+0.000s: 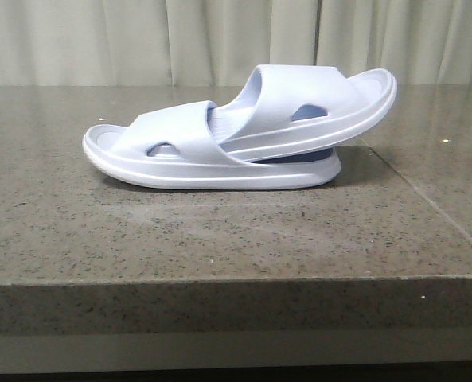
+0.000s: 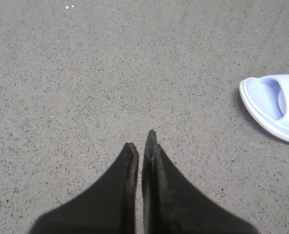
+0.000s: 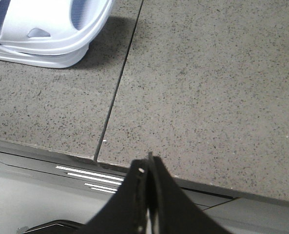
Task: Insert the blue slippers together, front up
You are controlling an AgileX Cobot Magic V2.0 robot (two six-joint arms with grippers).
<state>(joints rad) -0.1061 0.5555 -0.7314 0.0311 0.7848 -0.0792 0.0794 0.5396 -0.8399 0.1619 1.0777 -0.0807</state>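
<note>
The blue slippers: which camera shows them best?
The front view: both blue slippers appear whole, one slid under the other's strap. The left wrist view catches only one end; the right wrist view only the stacked ends.

The left tool [image 2: 142, 146] shows in its wrist camera as two dark tapered fingers [image 2: 120, 195] pressed nearly together, tips almost touching, holding nothing. The right tool [image 3: 148, 168] looks the same in its own wrist camera: black fingers [image 3: 171, 204] closed against each other and empty. Neither arm appears in the front camera.
</note>
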